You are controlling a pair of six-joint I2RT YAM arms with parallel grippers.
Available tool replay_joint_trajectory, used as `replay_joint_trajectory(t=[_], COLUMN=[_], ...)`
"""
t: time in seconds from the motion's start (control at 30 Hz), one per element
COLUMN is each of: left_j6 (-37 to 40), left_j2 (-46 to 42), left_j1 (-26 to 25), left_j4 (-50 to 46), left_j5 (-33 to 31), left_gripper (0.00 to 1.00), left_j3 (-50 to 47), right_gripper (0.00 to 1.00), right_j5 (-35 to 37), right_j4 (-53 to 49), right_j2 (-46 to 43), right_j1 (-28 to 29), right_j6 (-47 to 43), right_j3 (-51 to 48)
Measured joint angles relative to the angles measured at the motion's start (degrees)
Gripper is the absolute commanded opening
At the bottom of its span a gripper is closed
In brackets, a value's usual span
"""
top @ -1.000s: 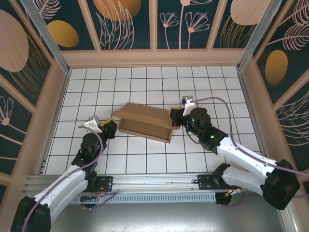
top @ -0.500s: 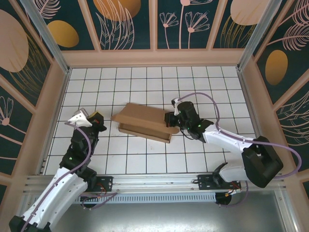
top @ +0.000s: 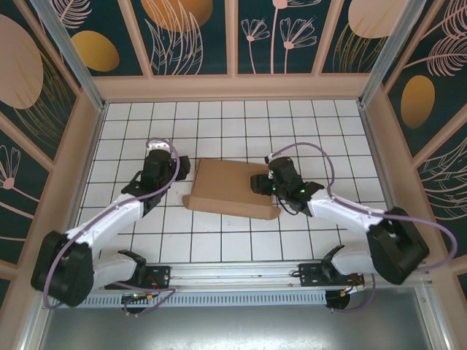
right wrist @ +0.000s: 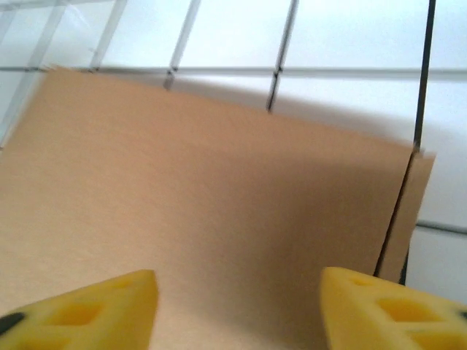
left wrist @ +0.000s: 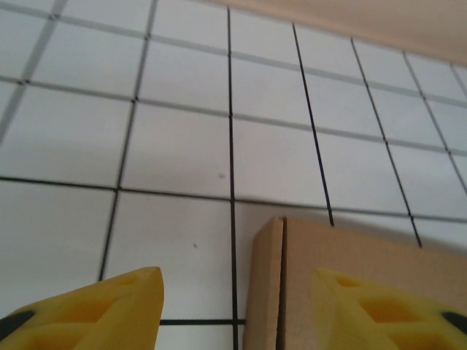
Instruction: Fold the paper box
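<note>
Lab enclosure: tiled floor [top: 219, 124], patterned walls [top: 191, 36]

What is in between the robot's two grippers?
The brown paper box lies between the left gripper and the right gripper. The top view shows it.

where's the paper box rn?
In the top view the paper box lies lid down near the middle of the tiled table, between the left gripper at its left end and the right gripper at its right end.

Paper box [top: 232, 188]: plain brown cardboard, lying flat, lid apparently closed, near corners curled.
</note>
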Motion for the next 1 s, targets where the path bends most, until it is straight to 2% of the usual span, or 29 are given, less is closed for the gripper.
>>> replay_joint_trajectory(t=[0.07,0.13,0.33,0.47,0.67,0.8,0.9,1.0], left_j6=[-0.09,-0.37,-1.53,-2.89,-5.42,-7.61,-8.57,-9.01], left_j2=[2.97,4.52,6.12,7.82,11.23,11.85,12.68,12.9], left_j1=[0.66,0.92,0.92,0.92,0.92,0.92,0.92,0.92], left_j4=[1.14,2.82,8.44,11.17,13.27,17.53,20.52,22.32], left_j5=[3.41,6.36,12.55,13.73,13.73,13.94,14.12,14.19], left_gripper=[0.57,0.57,0.56,0.53,0.44,0.4,0.37,0.3], left_j3=[-0.31,-0.79,-2.21,-4.48,-8.22,-9.88,-10.71,-11.19], right_gripper=[0.69,0.66,0.66,0.67,0.55,0.53,0.58,0.73], right_j5=[-1.84,-4.42,-10.67,-14.73,-16.55,-16.57,-16.59,-16.61], right_j4=[0.46,1.38,2.27,3.74,8.5,11.39,12.83,12.76], right_j2=[-3.15,-4.07,1.16,5.49,8.92,10.32,10.73,10.49], right_j1=[-2.34,-5.4,-10.67,-11.61,-11.58,-11.58,-11.61,-11.93], right_j6=[0.83,1.86,7.06,9.81,12.5,13.6,14.19,14.36], right_j3=[-0.04,-0.35,-4.46,-6.14,-7.23,-7.32,-7.63,-7.8])
